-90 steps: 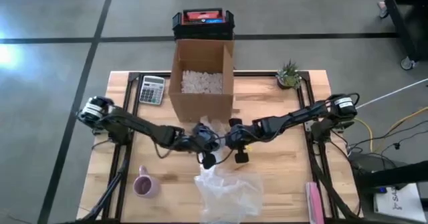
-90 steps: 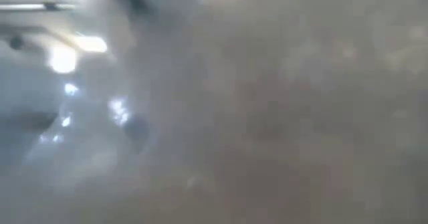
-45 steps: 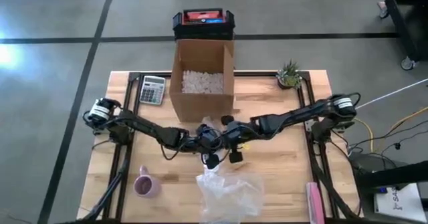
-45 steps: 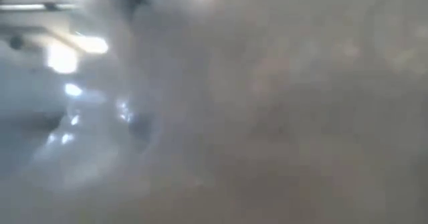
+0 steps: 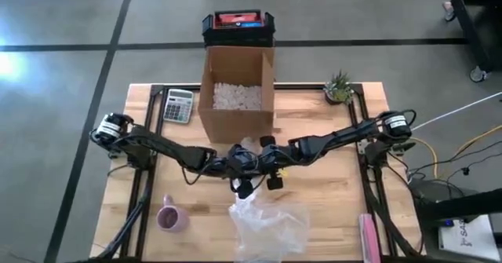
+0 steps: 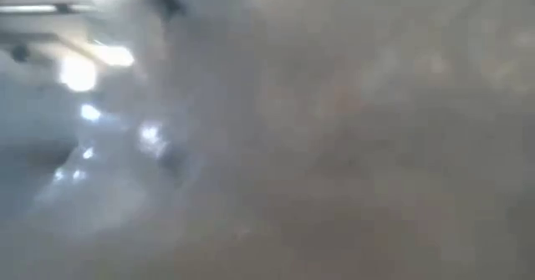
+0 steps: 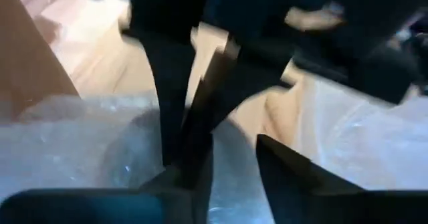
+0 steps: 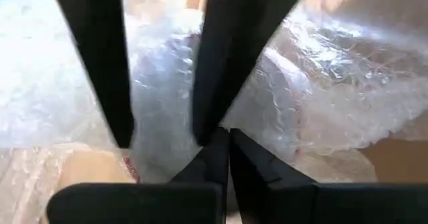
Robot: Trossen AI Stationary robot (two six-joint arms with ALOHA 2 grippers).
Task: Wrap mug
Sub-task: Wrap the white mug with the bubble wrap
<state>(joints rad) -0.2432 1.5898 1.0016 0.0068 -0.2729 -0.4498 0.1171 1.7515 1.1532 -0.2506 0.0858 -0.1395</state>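
Currently the left gripper and right gripper, jaws apparently open, hover over the bubble wrap just below them (mug sits well apart, leftward, unwrapped).

Colours around my two dark pincers

My black left pincer and black right pincer hang over clear, glinting bubble wrap; left of my left pincer stands a pink mug, beyond both a brown box of white fill, on pale wood table. The low view shows only grey-white haze, perhaps wrap.
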